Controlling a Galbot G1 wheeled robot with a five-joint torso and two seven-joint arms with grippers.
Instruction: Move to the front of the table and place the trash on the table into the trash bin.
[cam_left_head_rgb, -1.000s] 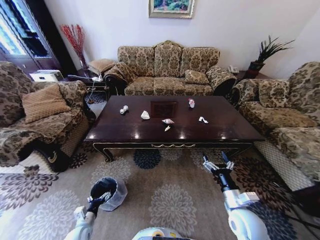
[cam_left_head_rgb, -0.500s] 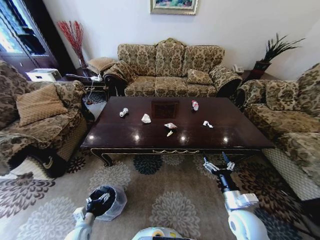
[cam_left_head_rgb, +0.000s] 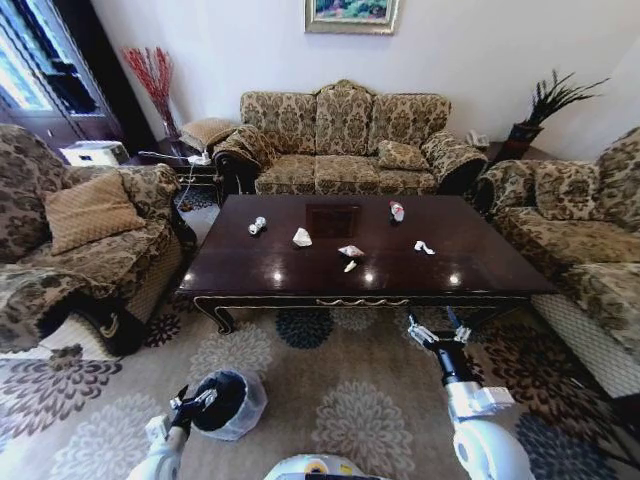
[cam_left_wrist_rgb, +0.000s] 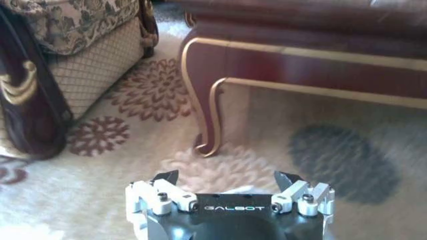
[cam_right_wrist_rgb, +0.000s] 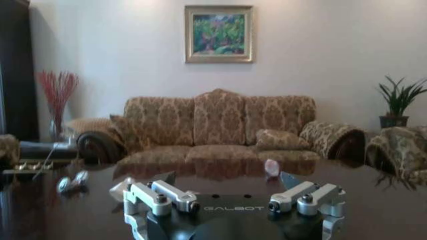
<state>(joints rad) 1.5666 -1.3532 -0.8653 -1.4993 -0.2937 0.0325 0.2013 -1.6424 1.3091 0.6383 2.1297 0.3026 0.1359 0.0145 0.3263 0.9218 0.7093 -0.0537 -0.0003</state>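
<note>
The dark glossy table (cam_left_head_rgb: 240, 275) stands ahead of me with trash scattered on it: a small silvery piece (cam_left_head_rgb: 257, 226), a white paper wad (cam_left_head_rgb: 302, 237), a wrapper (cam_left_head_rgb: 351, 251), a white scrap (cam_left_head_rgb: 425, 247) and a small bottle with red on it (cam_left_head_rgb: 397, 211). The black trash bin (cam_left_head_rgb: 232, 405) with a white bag liner sits on the carpet at my lower left. My left gripper (cam_left_head_rgb: 190, 402) is open beside the bin; the left wrist view has it (cam_left_wrist_rgb: 228, 178) facing a table leg (cam_left_wrist_rgb: 203, 120). My right gripper (cam_left_head_rgb: 437, 328) is open in front of the table's front edge, and open too (cam_right_wrist_rgb: 227, 180) before the bottle (cam_right_wrist_rgb: 271, 167).
A patterned sofa (cam_left_head_rgb: 345, 140) stands behind the table. Armchairs flank it on the left (cam_left_head_rgb: 80, 250) and on the right (cam_left_head_rgb: 590, 240). A floral carpet (cam_left_head_rgb: 340, 390) covers the floor between me and the table. A side table (cam_left_head_rgb: 190, 165) sits at the back left.
The whole picture has shifted, so the camera has moved: the table sits a little lower and further right in view. Both arms keep their pose and both grippers stay open.
</note>
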